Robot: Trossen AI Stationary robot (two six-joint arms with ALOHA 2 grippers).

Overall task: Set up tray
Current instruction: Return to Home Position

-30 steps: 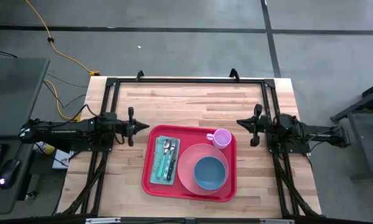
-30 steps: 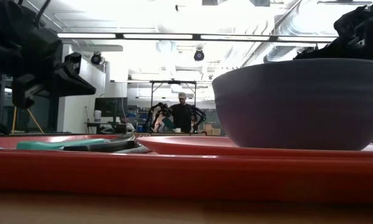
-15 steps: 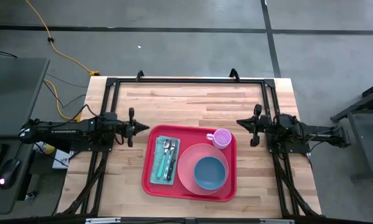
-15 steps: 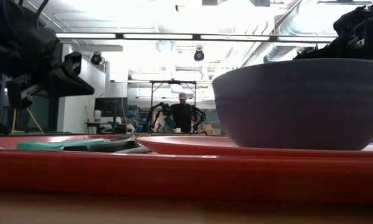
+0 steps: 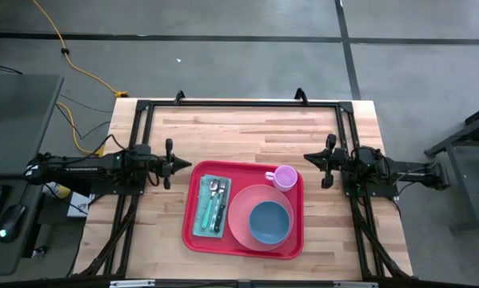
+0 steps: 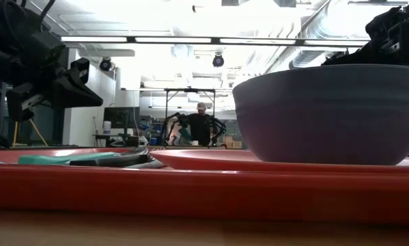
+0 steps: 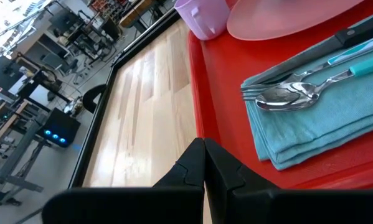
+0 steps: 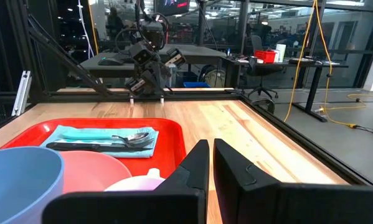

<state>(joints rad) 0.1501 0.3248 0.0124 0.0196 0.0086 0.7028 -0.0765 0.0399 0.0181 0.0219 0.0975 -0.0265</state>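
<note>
The red tray (image 5: 243, 170) lies flat on the wooden table, slightly toward the near edge. On it sit a round pink plate (image 5: 241, 218) with a blue bowl (image 5: 269, 222) on top, a pink cup (image 5: 285, 177) at the far right corner, and a folded teal napkin (image 5: 201, 210) carrying cutlery (image 5: 216, 200). My left gripper (image 5: 186, 165) hovers shut just beyond the tray's left far corner. My right gripper (image 5: 308, 158) hovers shut beyond its right far corner. The left wrist view shows the napkin (image 7: 298, 134) and spoon (image 7: 291, 96) close ahead.
A black metal frame (image 5: 239, 102) borders the table's far, left and right sides. Bare wood (image 5: 239, 132) lies between the tray and the far rail. A person (image 6: 201, 126) stands far back in the room. My left arm (image 8: 146, 68) shows in the right wrist view.
</note>
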